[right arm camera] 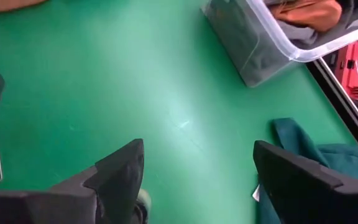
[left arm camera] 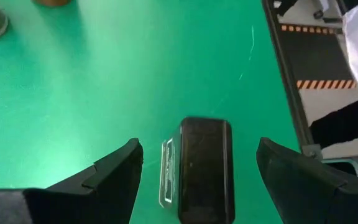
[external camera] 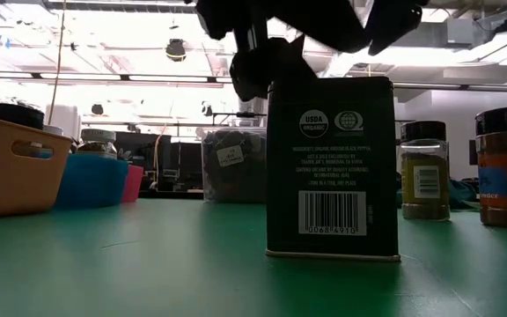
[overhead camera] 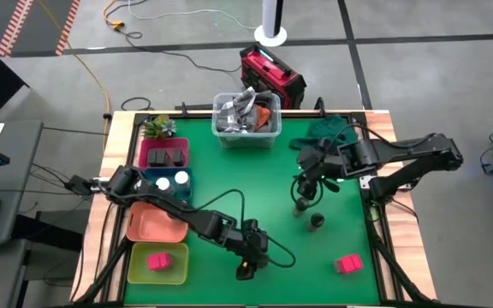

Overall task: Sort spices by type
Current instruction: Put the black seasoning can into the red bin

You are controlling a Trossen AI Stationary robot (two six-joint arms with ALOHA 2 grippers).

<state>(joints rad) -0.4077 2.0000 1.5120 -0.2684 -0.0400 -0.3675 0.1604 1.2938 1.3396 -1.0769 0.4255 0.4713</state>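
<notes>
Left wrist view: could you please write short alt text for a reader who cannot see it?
The left gripper, its fingers open, straddles a black rectangular box standing on the green table, without touching it. The table's edge and striped floor tape lie beyond.

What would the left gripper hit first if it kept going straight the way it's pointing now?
Most likely the black rectangular box. It stands on the green mat directly between the open fingers of the left gripper, which points down at it. Nothing else shows in that line.
</notes>
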